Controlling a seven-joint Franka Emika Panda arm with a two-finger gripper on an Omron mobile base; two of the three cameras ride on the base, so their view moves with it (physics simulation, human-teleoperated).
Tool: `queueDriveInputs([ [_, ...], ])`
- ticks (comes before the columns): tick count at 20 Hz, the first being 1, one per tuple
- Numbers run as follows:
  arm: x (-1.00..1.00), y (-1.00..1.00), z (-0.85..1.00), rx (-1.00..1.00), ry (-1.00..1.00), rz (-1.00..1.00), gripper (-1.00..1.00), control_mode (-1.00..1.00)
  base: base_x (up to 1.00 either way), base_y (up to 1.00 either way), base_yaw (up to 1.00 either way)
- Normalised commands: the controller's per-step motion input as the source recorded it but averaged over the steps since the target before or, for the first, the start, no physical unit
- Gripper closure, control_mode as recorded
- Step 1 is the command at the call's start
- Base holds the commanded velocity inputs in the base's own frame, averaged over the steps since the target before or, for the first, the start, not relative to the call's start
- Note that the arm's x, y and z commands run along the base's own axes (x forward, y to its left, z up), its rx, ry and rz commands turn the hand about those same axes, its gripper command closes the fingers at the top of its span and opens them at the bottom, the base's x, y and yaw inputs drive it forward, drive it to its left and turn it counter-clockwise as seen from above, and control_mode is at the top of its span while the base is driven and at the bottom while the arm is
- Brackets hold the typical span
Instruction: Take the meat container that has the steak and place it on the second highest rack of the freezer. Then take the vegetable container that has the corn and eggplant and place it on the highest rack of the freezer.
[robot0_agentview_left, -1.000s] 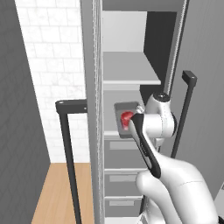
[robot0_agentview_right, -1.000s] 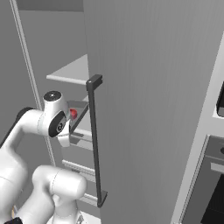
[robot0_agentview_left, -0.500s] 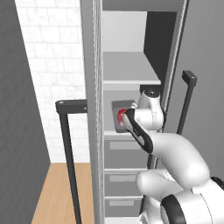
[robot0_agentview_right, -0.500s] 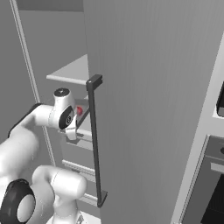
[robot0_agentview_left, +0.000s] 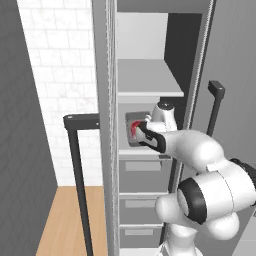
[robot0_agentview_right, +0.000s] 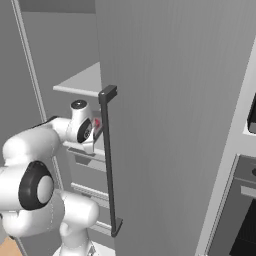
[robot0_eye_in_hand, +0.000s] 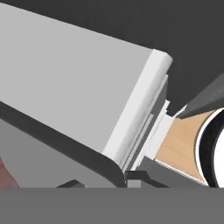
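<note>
Placement step: shallow dark grey rectangular meat container (robot0_agentview_left: 137, 129) with raised rim is at the front of the shelf below the top one in the tall narrow grey freezer (robot0_agentview_left: 150, 90); by my reading that is the second highest rack.

Contents: small rounded red steak (robot0_agentview_left: 133, 130) lies inside the tray; a red sliver shows at the lower left of the hand view (robot0_eye_in_hand: 5, 177).

Tool: two-finger dark gripper (robot0_agentview_left: 142, 131) sits at the tray's near edge, the white arm reaching in from the lower right. The fingers are clamped on the rim.

Key relation: the tray lies to the left of the hand, across the shelf; any further push or release runs inward along the pale shelf board (robot0_eye_in_hand: 78, 83), and withdrawal runs back toward the open front.

Seating: whether the tray rests fully on the shelf or overhangs its front lip cannot be told.

Obstructions: in the right base view the long dark bar handle (robot0_agentview_right: 109, 160) and the grey door panel (robot0_agentview_right: 175, 110) cover most of the tray.

Remaining: judged outstanding, the second tray and the top shelf (robot0_agentview_left: 147, 80).
</note>
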Motion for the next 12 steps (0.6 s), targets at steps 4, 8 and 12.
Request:
queueDriveInputs([
  [4, 0.5, 0.0, -0.21, 0.0, -0.05, -0.01, -1.0, -1.0, 0.0, 0.0, 0.0],
  [8, 0.52, -0.06, -0.2, 0.0, -0.06, 0.0, -1.0, -1.0, 0.0, 0.0, 0.0],
  [12, 0.42, 0.0, -0.08, -0.01, -0.03, 0.0, -1.0, -1.0, 0.0, 0.0, 0.0],
])
